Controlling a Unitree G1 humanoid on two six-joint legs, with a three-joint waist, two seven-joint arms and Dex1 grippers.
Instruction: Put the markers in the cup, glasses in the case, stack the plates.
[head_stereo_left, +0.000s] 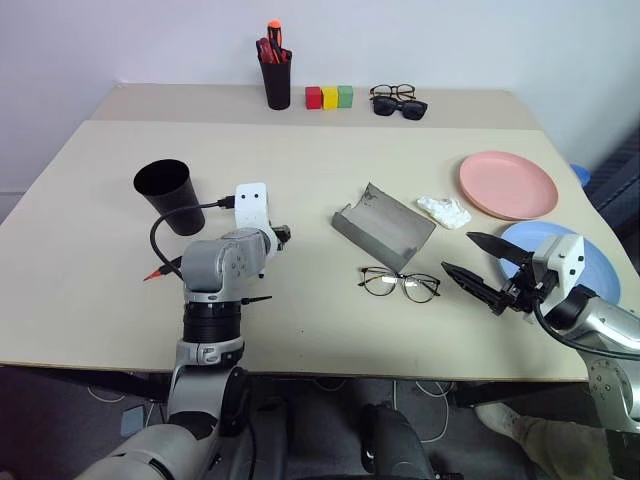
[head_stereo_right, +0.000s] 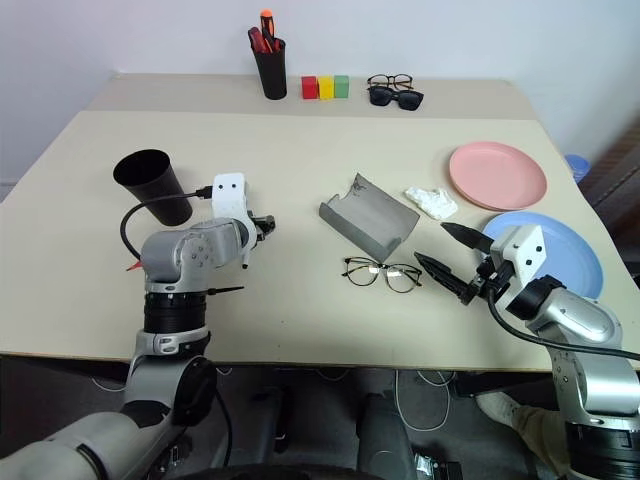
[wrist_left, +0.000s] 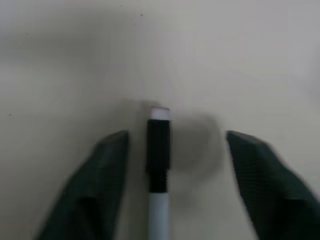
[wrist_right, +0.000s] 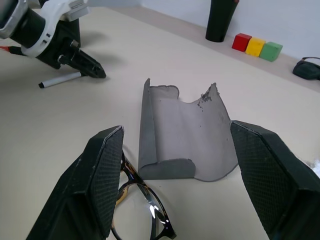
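My left gripper (head_stereo_left: 281, 236) points down at the table just right of the black cup (head_stereo_left: 168, 194). Its fingers stand apart on either side of the white marker with a black cap (wrist_left: 158, 150), touching neither side of it. The red cap of the other marker (head_stereo_left: 158, 271) pokes out from beside my left forearm. My right gripper (head_stereo_left: 458, 253) is open and empty, hovering right of the glasses (head_stereo_left: 400, 284), which lie in front of the open grey case (head_stereo_left: 385, 226). The pink plate (head_stereo_left: 508, 185) and the blue plate (head_stereo_right: 560, 245) lie apart at the right.
A crumpled white tissue (head_stereo_left: 444, 210) lies between the case and the pink plate. At the back stand a black pen holder with red pens (head_stereo_left: 276, 76), three coloured blocks (head_stereo_left: 329, 97), and sunglasses beside a second pair of spectacles (head_stereo_left: 398, 103).
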